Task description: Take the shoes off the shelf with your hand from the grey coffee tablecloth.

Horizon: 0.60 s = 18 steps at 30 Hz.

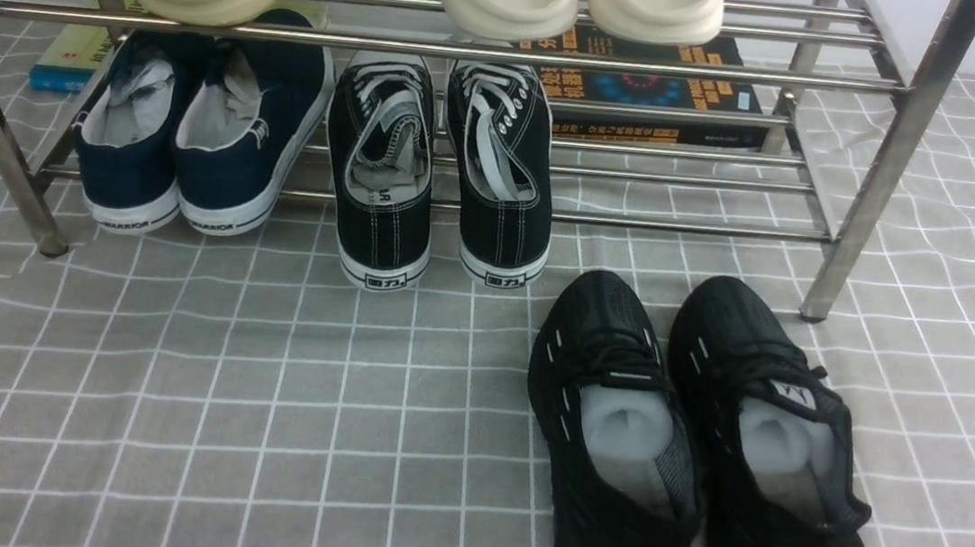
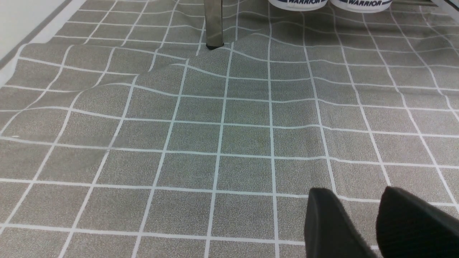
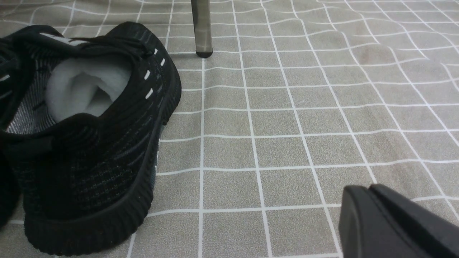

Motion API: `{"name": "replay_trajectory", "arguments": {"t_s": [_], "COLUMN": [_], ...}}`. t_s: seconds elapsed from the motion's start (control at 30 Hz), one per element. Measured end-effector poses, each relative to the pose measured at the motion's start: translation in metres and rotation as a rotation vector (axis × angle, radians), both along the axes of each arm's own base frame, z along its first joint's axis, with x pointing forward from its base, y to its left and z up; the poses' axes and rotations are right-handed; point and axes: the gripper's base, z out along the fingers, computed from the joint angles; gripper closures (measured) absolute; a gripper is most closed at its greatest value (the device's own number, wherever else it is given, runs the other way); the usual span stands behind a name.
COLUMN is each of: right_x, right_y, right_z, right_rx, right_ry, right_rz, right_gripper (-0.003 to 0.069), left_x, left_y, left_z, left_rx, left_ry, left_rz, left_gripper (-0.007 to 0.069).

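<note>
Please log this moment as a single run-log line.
all-black knit sneakers: on grey grid tablecloth, off steel shelf | right claw: shut, empty, beside sneakers | left claw: open, empty

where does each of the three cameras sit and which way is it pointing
Front view: between the arms, facing forward at the shelf and the black shoes on the tablecloth; no arm clearly shows.
Left wrist view: low, facing a shelf leg; left claw fingers apart.
Right wrist view: low, beside a black shoe; right claw fingers together.
Shared: both wrist views show the grid cloth and a shelf leg.
</note>
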Motion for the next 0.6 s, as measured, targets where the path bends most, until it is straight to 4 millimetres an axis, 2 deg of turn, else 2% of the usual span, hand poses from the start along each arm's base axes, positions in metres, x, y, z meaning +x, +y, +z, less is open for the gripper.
{"name": "replay_trajectory", "arguments": {"t_s": [0.6], "right_x": [0.0000], "right_y": [0.0000], "right_z": [0.0000], "right_rx": [0.000], "right_ry": [0.000], "right_rz": [0.000], "right_gripper": [0.0591], "left_x": [0.0000], "left_y": [0.0000], "left_z": [0.0000], "left_rx": [0.000], "left_ry": [0.000], "left_rz": [0.000], "left_gripper": [0.0384]}}
